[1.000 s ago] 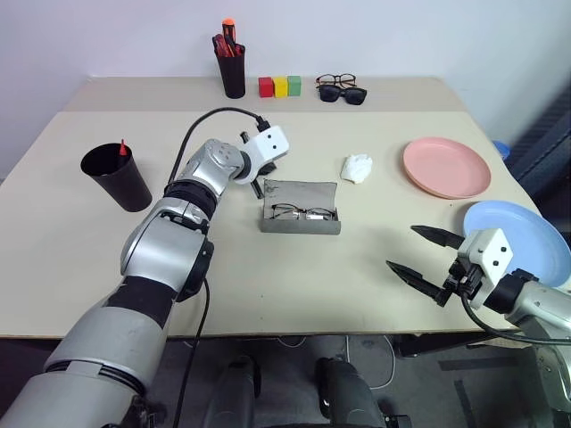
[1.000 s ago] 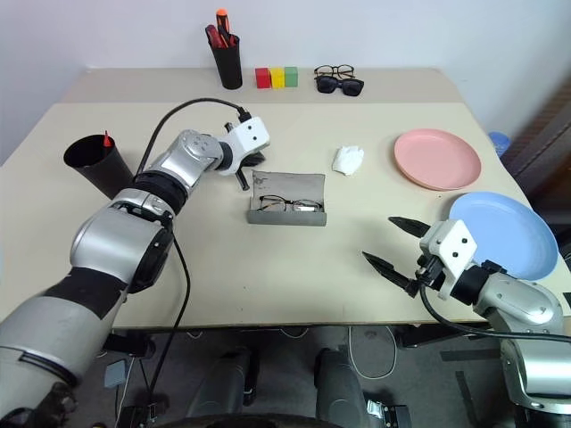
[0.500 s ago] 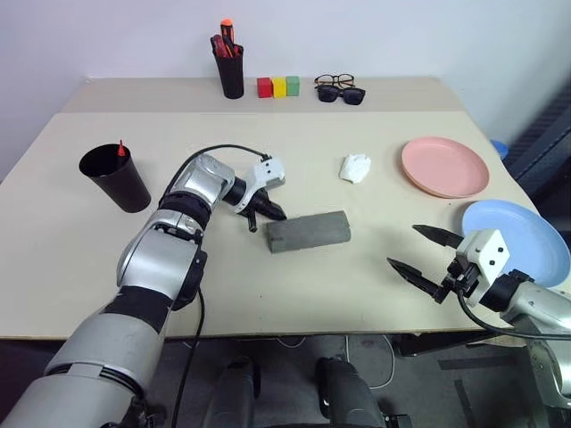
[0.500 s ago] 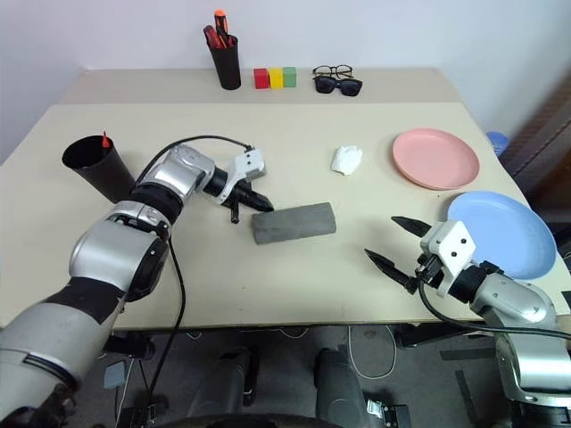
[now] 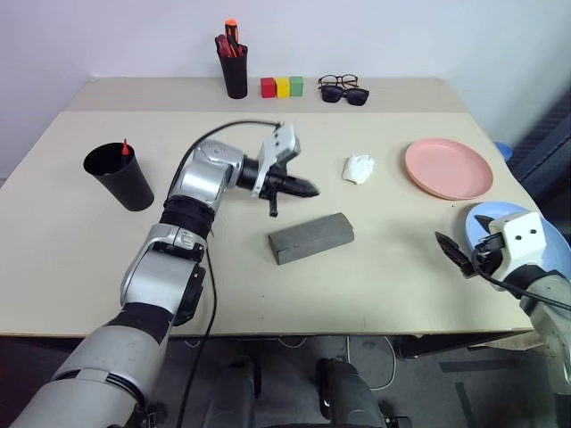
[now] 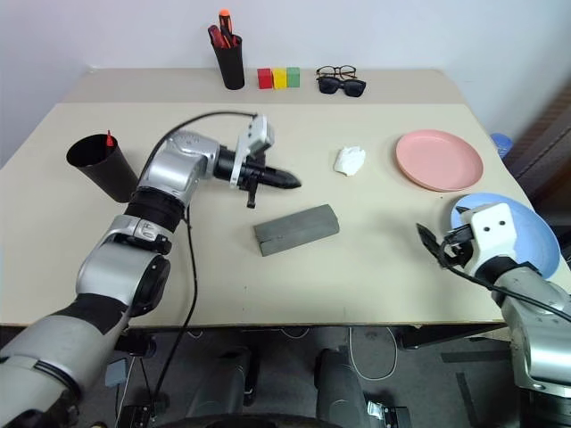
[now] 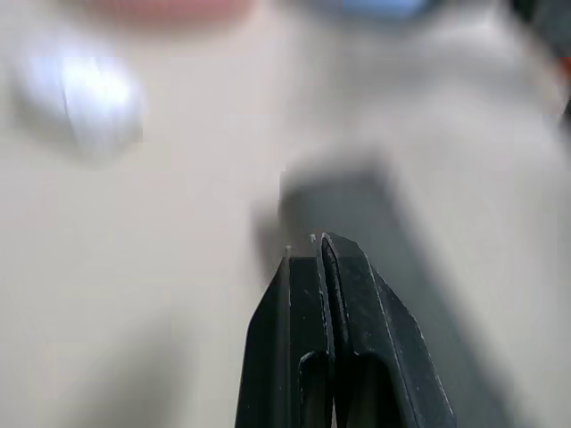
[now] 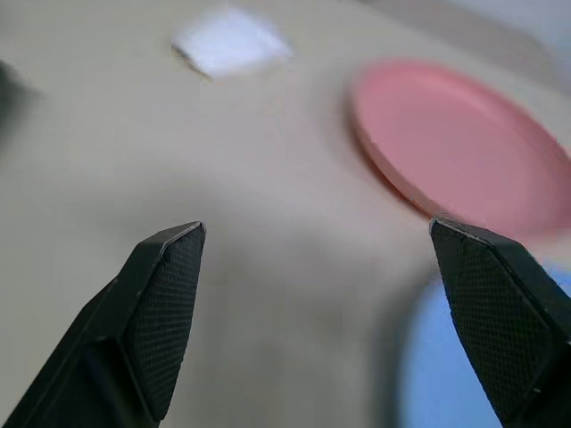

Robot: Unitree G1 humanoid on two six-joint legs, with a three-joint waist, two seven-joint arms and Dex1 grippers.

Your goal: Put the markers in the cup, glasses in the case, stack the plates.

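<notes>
Case (image 5: 310,237), grey and oblong, lies lid-down shut at the middle of the tabletop (image 5: 80,241). Left pincer (image 5: 306,188) hangs just beyond its far-left end, fingers pressed together and holding nothing. Right pincer (image 6: 431,245) spreads wide and empty at the near right, beside the light blue plate (image 6: 532,223) (the pink plate (image 5: 448,168) lies farther back, apart from it). Black cup (image 5: 118,176), one red-tipped marker (image 5: 125,147) inside, stands at the left; a white crumpled wad (image 5: 358,168) rests right of centre.
</notes>
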